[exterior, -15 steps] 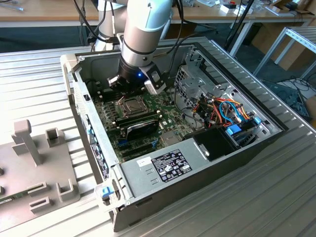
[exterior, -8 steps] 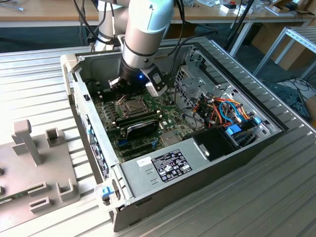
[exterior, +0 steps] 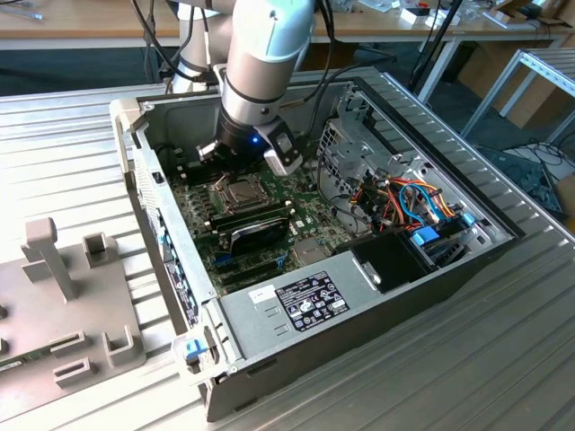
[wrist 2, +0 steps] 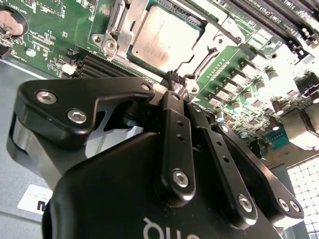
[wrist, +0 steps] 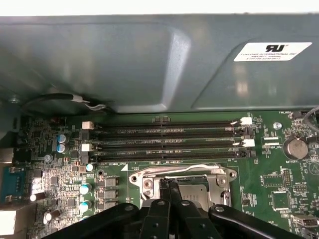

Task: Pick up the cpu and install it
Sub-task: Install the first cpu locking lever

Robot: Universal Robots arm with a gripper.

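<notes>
1. Closest to my wrist cams is the gripper [wrist 2: 174,79]. In the second wrist view its two black fingers [wrist 2: 175,129] are pressed together at the tips, so it's clenched with nothing between them. The first wrist view shows the same thing: gripper [wrist: 168,185] tips closed and hanging right over the socket.

2. Just past the tips sits the cpu [wrist 2: 164,37]. It's a small flat square with a dull silver-grey metal lid, a bit scuffed and catching some glare. It's lying flat in the socket on the green motherboard [wrist 2: 40,45], and the hinged metal socket frame [wrist 2: 117,30] wraps around its edge.

3. A bit further out in the first wrist view, I see the four long black memory slots [wrist: 164,142] running side by side beyond the socket, and a round coin battery [wrist: 295,148] off to one side.

4. Furthest back, the exterior view shows the arm [exterior: 265,63] reaching down into the open computer case [exterior: 296,305], gripper [exterior: 235,162] over the socket [exterior: 241,191] mid-board. A grey fixture plate [exterior: 63,305] sits on the slatted table [exterior: 503,359] at the exterior view's left.
</notes>
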